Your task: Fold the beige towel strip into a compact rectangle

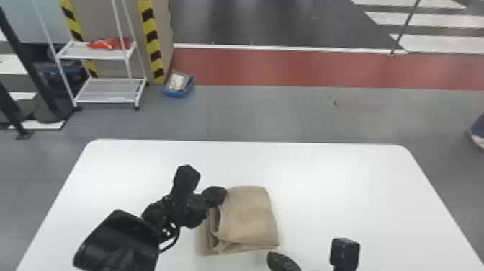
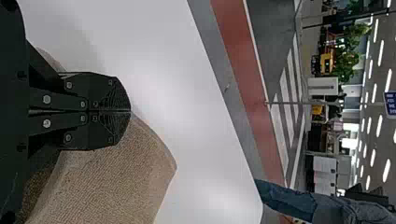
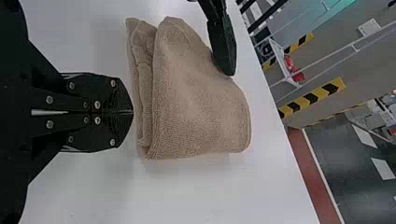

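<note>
Beige towel strip [image 1: 248, 216] folded on white table [image 1: 324, 173], well inside side edges, left gripper [image 1: 218, 196] closed against far-left corner, cloth grip impossible to tell, right gripper [image 1: 279, 258] closed, empty, just beside near edge.

A red item [image 1: 108, 43] is held on a shelf [image 1: 95, 54] of a white rack [image 1: 106, 90], and yellow-and-black tape [image 1: 153, 43] is seen behind it. A blue tray [image 1: 174, 94] is set on the grey floor [image 1: 252, 115], which is crossed by a red band [image 1: 306, 68].

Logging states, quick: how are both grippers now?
Left gripper: closed at the towel; whether it pinches cloth, I can't tell.
Right gripper: closed, apparently empty.
</note>
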Tool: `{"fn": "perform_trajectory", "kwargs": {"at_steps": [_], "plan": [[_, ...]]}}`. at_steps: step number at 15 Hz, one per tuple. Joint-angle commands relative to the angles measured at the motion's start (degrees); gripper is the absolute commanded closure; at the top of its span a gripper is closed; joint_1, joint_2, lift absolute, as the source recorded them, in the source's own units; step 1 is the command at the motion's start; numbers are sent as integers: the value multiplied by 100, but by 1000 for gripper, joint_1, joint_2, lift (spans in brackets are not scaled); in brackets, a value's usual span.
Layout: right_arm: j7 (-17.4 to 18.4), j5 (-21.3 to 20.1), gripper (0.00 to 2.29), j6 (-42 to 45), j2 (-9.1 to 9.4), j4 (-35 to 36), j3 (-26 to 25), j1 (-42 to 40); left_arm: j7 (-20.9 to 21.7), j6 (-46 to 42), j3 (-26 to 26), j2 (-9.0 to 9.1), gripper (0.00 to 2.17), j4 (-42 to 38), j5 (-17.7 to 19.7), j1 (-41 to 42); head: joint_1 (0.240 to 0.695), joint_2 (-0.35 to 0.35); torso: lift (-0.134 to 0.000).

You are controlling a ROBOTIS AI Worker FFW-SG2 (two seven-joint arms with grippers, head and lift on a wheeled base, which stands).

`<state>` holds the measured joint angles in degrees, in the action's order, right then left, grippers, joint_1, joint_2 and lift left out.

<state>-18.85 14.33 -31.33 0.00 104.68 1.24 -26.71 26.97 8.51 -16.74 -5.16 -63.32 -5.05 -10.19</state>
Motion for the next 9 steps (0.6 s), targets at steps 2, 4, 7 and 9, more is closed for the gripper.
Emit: {"fn": "perform_trajectory", "kwargs": {"at_steps": [2, 4, 7, 9], "plan": [[57, 9, 1595, -221, 5, -273, 51, 342, -43, 323, 12, -29, 1598, -66, -57, 17, 695, -66, 0], [207, -26, 1595, -238, 5, -431, 201, 544, -122, 428, 92, -56, 1602, -259, -198, 140, 695, -52, 0], [347, -9, 1595, -309, 5, -572, 262, 781, -78, 586, 285, -108, 1629, -646, -198, 342, 695, -28, 0], [462, -18, 1595, -309, 5, -607, 341, 931, -17, 867, 461, -161, 1629, -1147, -198, 650, 695, -8, 0]]}}
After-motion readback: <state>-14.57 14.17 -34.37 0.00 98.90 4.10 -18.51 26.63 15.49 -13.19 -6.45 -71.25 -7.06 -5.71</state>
